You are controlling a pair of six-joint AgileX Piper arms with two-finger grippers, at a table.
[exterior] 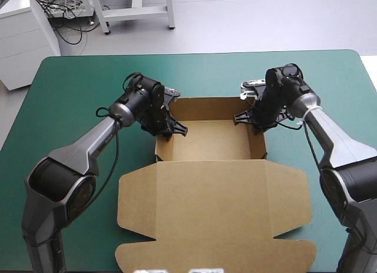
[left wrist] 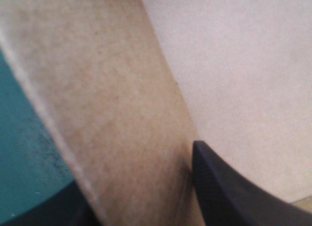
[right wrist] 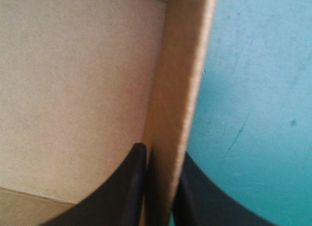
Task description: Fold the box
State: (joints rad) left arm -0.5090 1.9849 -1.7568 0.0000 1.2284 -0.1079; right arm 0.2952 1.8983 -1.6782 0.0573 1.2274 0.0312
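Observation:
The brown box stands as an open tray mid-table, walls raised. Its lid lies flat toward the near edge. My left gripper straddles the tray's left wall near the far corner. In the left wrist view this wall fills the wide gap between the fingers, so that gripper is open. One black finger rests inside the tray. My right gripper sits on the right wall. In the right wrist view the wall stands between the fingers, the gripper slightly open.
The teal-green cover shows on both sides of the box and beyond its far wall. The lid's flaps reach close to the table's near edge. Both arms slant in over the table's sides.

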